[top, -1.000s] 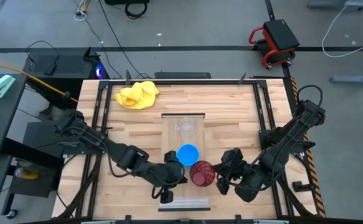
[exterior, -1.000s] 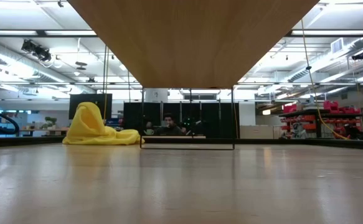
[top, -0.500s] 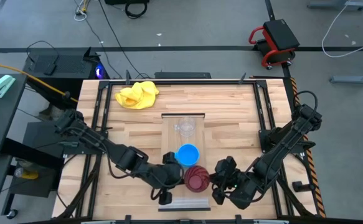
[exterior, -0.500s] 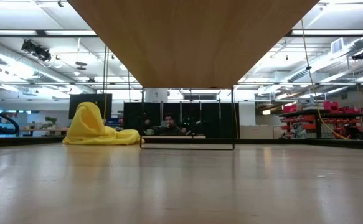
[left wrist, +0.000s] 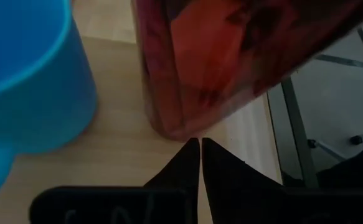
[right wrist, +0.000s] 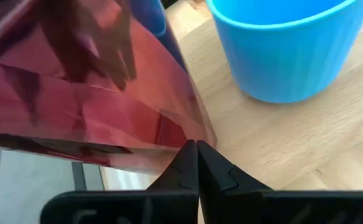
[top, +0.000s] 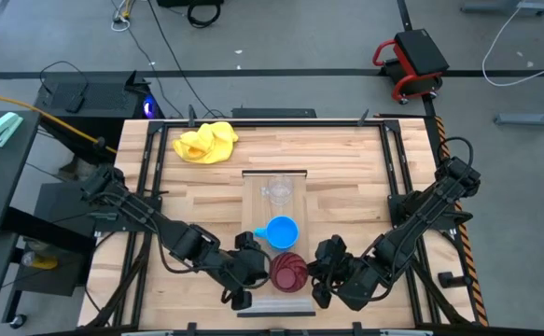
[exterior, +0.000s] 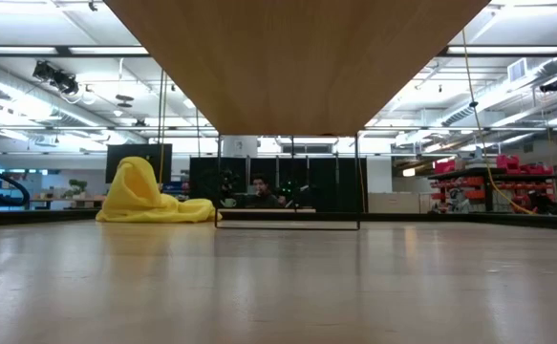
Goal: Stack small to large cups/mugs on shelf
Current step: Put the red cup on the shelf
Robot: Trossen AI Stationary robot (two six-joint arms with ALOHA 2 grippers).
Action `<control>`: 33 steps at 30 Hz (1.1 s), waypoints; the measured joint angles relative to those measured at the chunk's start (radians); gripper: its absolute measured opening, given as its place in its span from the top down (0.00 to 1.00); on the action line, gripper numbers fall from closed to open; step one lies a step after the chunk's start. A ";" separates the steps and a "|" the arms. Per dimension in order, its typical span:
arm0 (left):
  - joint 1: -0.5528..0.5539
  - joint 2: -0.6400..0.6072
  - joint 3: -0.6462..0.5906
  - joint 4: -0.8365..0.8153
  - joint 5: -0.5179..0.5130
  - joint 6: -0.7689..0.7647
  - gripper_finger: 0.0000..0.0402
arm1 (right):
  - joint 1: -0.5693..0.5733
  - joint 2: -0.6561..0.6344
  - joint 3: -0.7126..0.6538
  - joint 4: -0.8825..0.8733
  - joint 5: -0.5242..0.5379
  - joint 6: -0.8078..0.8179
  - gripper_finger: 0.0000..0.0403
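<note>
The dark red ribbed cup [top: 288,271] stands on the shelf [top: 257,203] near its front end. Just behind it stands the blue mug [top: 282,231], and behind that the clear cup [top: 279,189]. My left gripper [top: 260,269] is shut at the red cup's left side. My right gripper [top: 314,272] is shut at the cup's right side. The left wrist view shows the red cup [left wrist: 231,56] beside the blue mug [left wrist: 32,81]. The right wrist view shows the red cup [right wrist: 88,93] and the mug [right wrist: 287,50] too. My left gripper meets the red cup's lower wall by its base [left wrist: 180,132] with the tips of its shut fingers, slanting down from the table's left. The cup stands on the shelf. My right gripper pushes the cup's lower wall [right wrist: 192,135] with its shut fingertips, slanting down from the table's right.
A yellow cloth [top: 205,142] lies at the table's far left, also in the low view [exterior: 149,196]. The shelf's pale strip [top: 285,303] lies at the table's near edge. Bare tabletop lies on both sides of the shelf.
My right gripper has gone toward the table's left and near edge, pushing the red cup from the shelf's right edge onto the shelf in front of the blue mug. My left gripper has drawn a little toward the near edge beside the cup.
</note>
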 joint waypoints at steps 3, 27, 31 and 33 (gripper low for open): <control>-0.008 0.000 0.000 -0.015 0.001 -0.014 0.94 | -0.005 0.006 0.000 0.009 -0.012 -0.012 1.00; -0.014 0.000 0.000 -0.050 -0.010 -0.038 0.93 | -0.027 0.032 0.000 0.064 -0.045 -0.053 1.00; -0.013 0.000 0.000 -0.050 -0.010 -0.037 0.94 | -0.033 0.032 0.000 0.070 -0.039 -0.053 1.00; -0.013 0.000 0.000 -0.050 -0.010 -0.036 0.95 | -0.034 0.032 0.000 0.073 -0.038 -0.055 1.00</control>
